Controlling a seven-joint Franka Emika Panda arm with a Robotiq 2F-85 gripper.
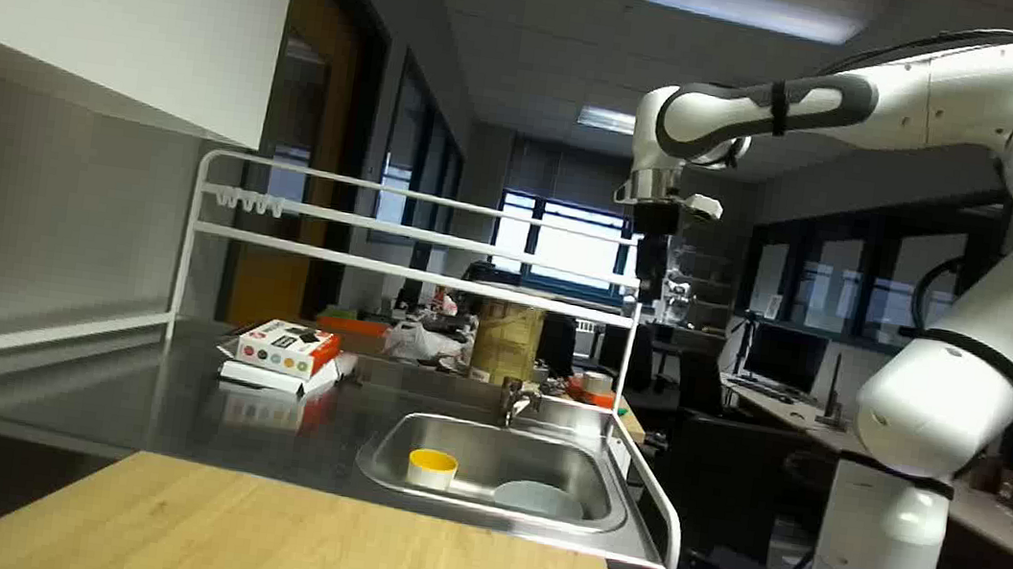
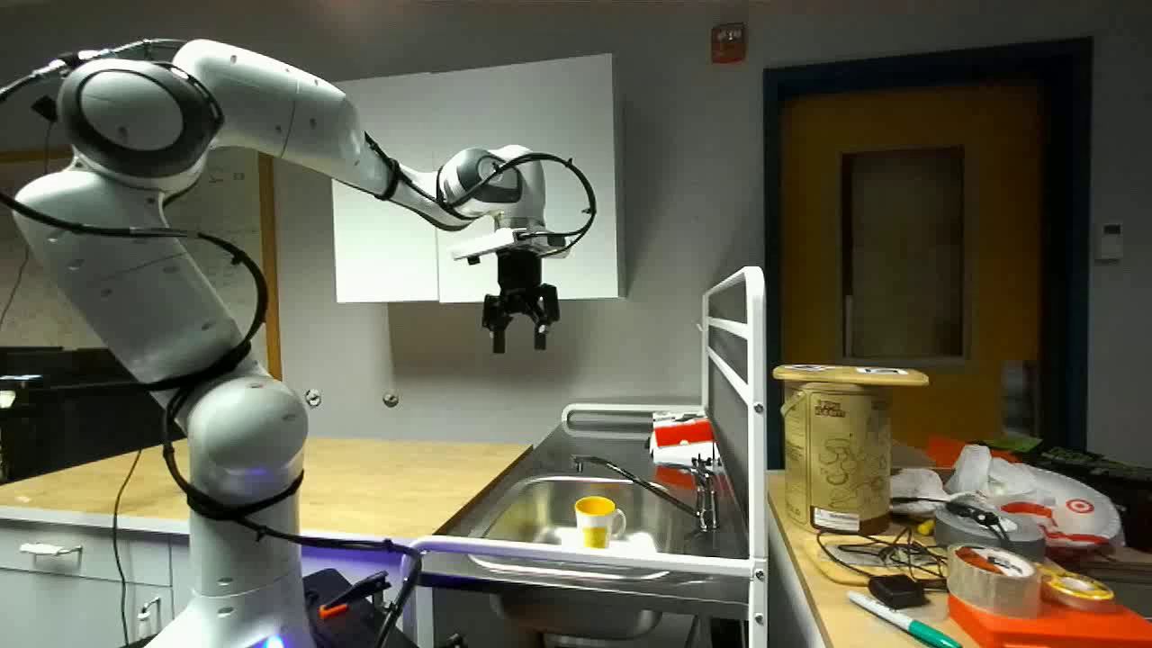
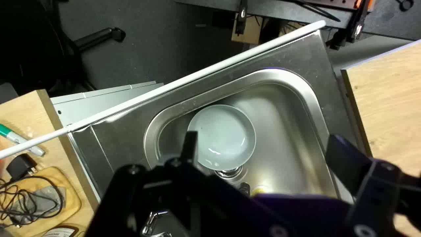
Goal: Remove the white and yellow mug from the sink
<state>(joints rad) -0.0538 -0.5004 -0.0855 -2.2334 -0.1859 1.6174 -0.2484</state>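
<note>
The white and yellow mug [image 1: 431, 475] stands upright in the sink [image 1: 506, 449], with its yellow inside showing. In an exterior view the mug [image 2: 593, 526] has its handle to the right, in the sink [image 2: 533, 504]. In the wrist view only a yellow sliver of the mug [image 3: 259, 191] shows; my gripper hides the rest. My gripper [image 2: 518, 344] is open and empty, pointing down high above the sink. In the wrist view its two fingers [image 3: 263, 140] are wide apart over the sink [image 3: 283, 135]. It also shows side-on in an exterior view [image 1: 650, 288].
A pale bowl [image 3: 223, 136] lies in the sink beside the mug. A faucet [image 2: 706, 495] reaches over the basin. A white rail rack [image 1: 435, 237] rises behind the counter. A red-and-white box [image 1: 286, 349] lies on the counter. A wooden table [image 1: 320, 542] adjoins it.
</note>
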